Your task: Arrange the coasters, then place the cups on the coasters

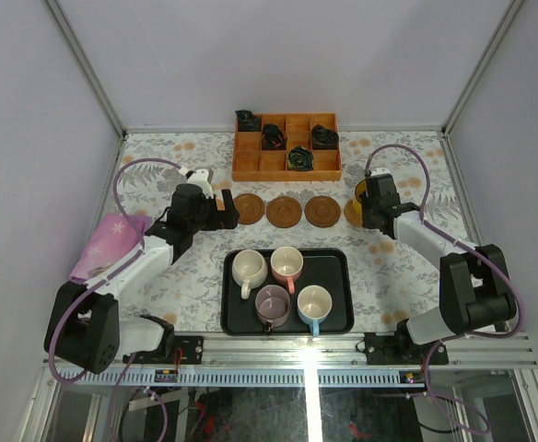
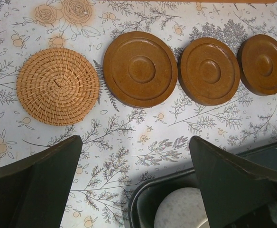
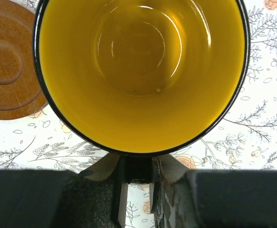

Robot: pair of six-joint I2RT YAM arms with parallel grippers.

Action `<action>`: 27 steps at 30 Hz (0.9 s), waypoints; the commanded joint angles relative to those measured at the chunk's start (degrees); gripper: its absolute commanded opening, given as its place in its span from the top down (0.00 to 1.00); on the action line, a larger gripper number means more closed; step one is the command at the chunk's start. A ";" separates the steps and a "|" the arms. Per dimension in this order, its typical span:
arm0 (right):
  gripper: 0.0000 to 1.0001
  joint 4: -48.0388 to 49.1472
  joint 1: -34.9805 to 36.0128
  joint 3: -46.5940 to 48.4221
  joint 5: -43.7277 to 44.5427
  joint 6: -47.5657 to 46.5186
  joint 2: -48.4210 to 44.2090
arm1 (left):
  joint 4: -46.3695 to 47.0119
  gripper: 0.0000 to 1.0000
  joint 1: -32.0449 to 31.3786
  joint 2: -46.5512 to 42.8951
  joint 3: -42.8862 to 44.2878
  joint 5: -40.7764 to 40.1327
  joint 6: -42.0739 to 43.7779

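Four mugs sit on the black tray at 6 o'clock on the table: a cream-white cup, a pink cup, a mauve cup and a light-blue cup. Just beyond, the left gripper hovers with jaws spread wide and empty. Past it a row runs from 9 toward 3 o'clock: a woven coaster, then three brown coasters. At the 3 o'clock end the right gripper pinches the handle of the yellow cup, seemingly over a further brown coaster, though contact is unclear. At 12 o'clock stands an orange compartment box with dark objects.
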 commanded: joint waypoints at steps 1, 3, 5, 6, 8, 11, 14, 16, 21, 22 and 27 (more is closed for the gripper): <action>1.00 4.44 -0.24 4.78 -1.06 0.00 0.10 | 3.62 0.04 -0.16 0.64 1.37 0.37 0.01; 1.00 4.01 -0.25 5.07 -0.93 0.03 0.82 | 3.59 0.04 -0.13 0.88 1.46 0.29 -0.09; 1.00 3.63 -0.32 5.31 -0.83 0.18 1.43 | 3.69 0.04 -0.18 1.20 1.58 0.28 -0.10; 1.00 3.38 -0.29 5.35 -0.69 0.27 1.71 | 3.76 0.04 -0.18 1.35 1.56 0.33 -0.10; 1.00 2.72 -0.26 5.57 -0.72 0.68 2.24 | 3.92 0.04 -0.13 1.66 1.54 0.28 -0.14; 1.00 2.05 -0.28 5.52 -0.74 1.24 2.50 | 4.15 0.03 -0.18 2.01 1.72 0.32 -0.10; 1.00 2.08 -0.33 4.99 -0.97 1.70 2.33 | 4.31 0.03 -0.18 2.67 2.02 0.43 -0.10; 1.00 1.96 -0.34 4.86 -1.00 1.73 2.40 | 4.39 0.03 -0.18 3.14 2.18 0.60 -0.10; 1.00 1.90 -0.35 4.90 -1.14 1.66 2.97 | 4.75 0.03 -0.19 3.70 2.18 0.88 -0.27; 1.00 1.89 -0.35 4.85 -1.02 1.74 3.14 | 4.77 0.03 -0.21 3.78 2.20 0.90 -0.27; 1.00 2.26 -0.34 5.03 -1.06 2.09 3.91 | 4.67 0.03 -0.18 3.86 2.11 0.88 -0.19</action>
